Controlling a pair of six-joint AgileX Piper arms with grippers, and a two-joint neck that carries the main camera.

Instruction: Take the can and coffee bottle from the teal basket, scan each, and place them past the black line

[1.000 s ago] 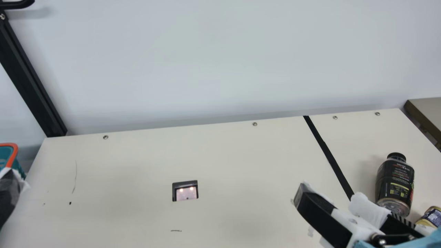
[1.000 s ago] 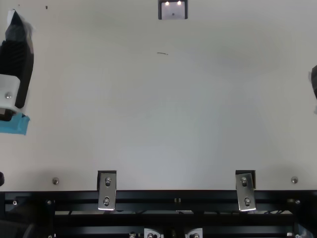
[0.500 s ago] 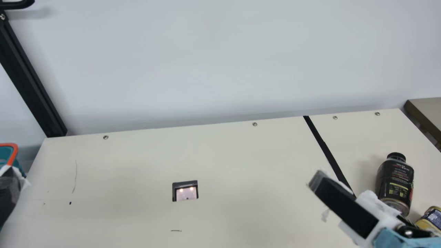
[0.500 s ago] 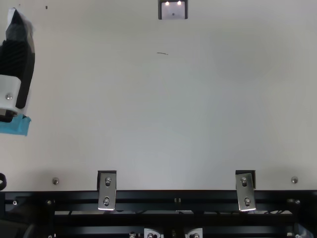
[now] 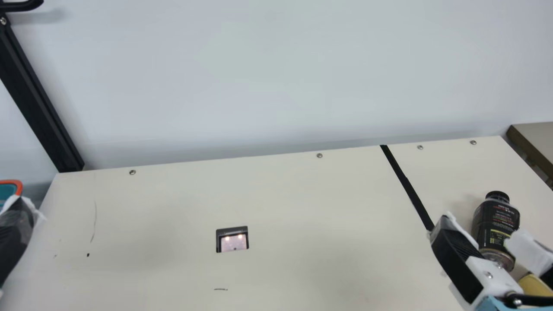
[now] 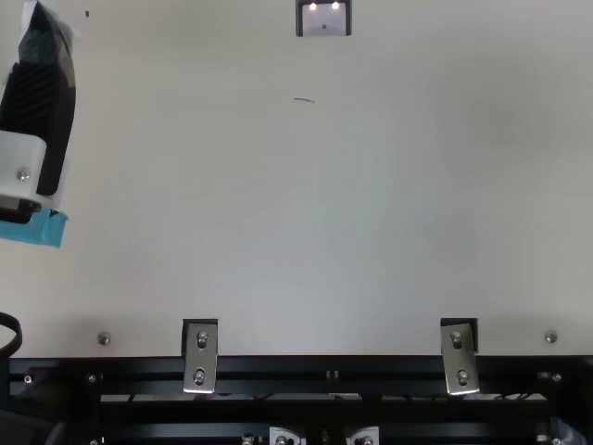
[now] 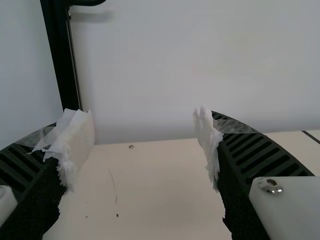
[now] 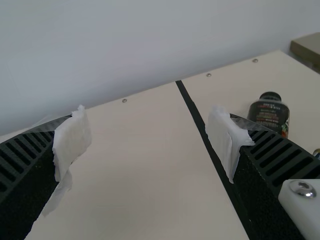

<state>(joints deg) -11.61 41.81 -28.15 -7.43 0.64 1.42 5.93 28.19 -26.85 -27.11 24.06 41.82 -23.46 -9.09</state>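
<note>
In the main view my right gripper point(image 5: 484, 242) is in front of the coffee bottle point(image 5: 494, 224), open; in the right wrist view the same gripper point(image 8: 150, 145) has nothing between its padded fingers. The dark bottle lies on the table past the black line point(image 5: 406, 183). The can point(image 5: 535, 285) is below it, partly hidden by the right gripper. At the left edge stands my left gripper point(image 5: 19, 211), near the teal basket point(image 5: 6, 191); the left wrist view shows this gripper point(image 7: 145, 142) open and holding nothing.
A scanner point(image 5: 232, 240) with two lights is set in the middle of the table point(image 5: 302, 207). A black post point(image 5: 39, 99) rises at the back left corner. Beyond the right edge is a grey-brown surface point(image 5: 535, 138).
My right gripper has moved rightward in the main view and its fingers now stand visibly apart. The left gripper has shifted slightly right and away from the robot. Bottle and can stay put.
</note>
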